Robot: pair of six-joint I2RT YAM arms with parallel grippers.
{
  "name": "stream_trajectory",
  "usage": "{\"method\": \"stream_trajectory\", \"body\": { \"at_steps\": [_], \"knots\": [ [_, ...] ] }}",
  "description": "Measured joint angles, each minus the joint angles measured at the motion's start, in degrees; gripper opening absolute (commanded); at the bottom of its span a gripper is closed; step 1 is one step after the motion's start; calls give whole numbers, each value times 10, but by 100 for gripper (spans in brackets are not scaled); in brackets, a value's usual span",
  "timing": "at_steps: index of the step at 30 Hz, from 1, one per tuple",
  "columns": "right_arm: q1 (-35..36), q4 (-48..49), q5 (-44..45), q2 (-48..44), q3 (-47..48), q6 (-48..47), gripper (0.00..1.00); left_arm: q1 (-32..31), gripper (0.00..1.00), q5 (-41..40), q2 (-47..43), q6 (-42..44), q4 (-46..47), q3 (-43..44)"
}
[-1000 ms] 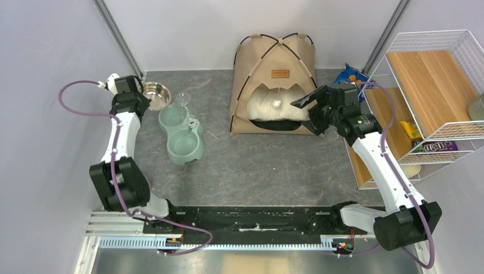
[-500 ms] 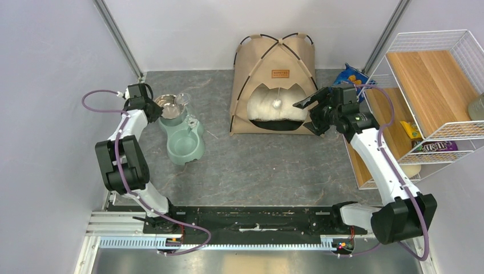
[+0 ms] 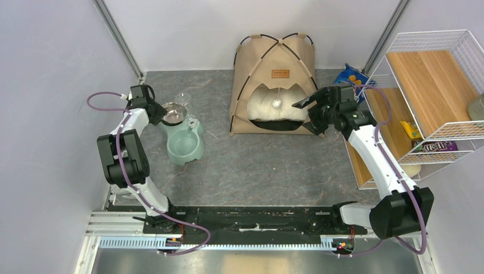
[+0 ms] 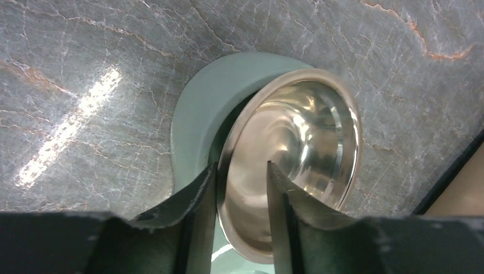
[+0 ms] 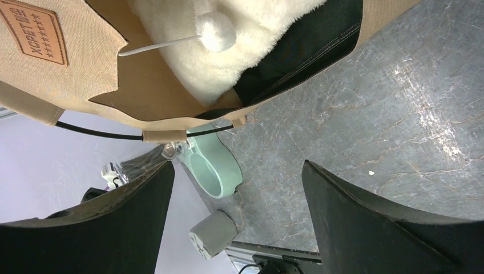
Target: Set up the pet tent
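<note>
The tan pet tent (image 3: 274, 68) stands upright at the back middle, black poles crossing over its top. It has a brown label (image 3: 279, 73), and a white pompom (image 3: 277, 104) hangs in its doorway. A fluffy white pillow (image 3: 268, 111) lies inside. My right gripper (image 3: 305, 107) is open and empty at the tent's right front corner. The right wrist view shows the tent (image 5: 74, 91), pompom (image 5: 216, 31) and pillow (image 5: 182, 63) above my open right gripper (image 5: 237, 191). My left gripper (image 4: 242, 191) is opening at the rim of a steel bowl (image 4: 297, 142), far from the tent.
A green double feeder (image 3: 184, 142) sits left of the tent, and the steel bowl (image 3: 174, 112) is over its back well. A wire shelf rack (image 3: 434, 97) with a candy bag (image 3: 436, 146) stands at the right. A blue snack bag (image 3: 348, 74) lies behind it.
My left gripper has carried the steel bowl from the back left corner rightwards over the green feeder's back well. My right gripper has hardly moved.
</note>
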Motion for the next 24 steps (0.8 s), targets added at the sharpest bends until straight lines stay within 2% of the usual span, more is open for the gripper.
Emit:
{"method": "stream_trajectory", "body": {
  "at_steps": [5,7,10,14,18,24],
  "knots": [
    [-1,1,-3,2,0,0,89,0,54,0,3,1,-12,14],
    [-1,1,-3,2,0,-1,89,0,72,-1,3,1,-17,21],
    [-1,1,-2,2,0,-2,89,0,80,-4,1,5,-22,23],
    [-2,0,-2,2,0,-11,90,0,84,-14,-5,9,-43,26],
    [-6,-14,12,2,3,-35,96,0,84,-26,-25,19,-67,27],
    [-10,-47,55,-2,20,-107,97,0,84,-31,-96,37,-104,26]
  ]
}}
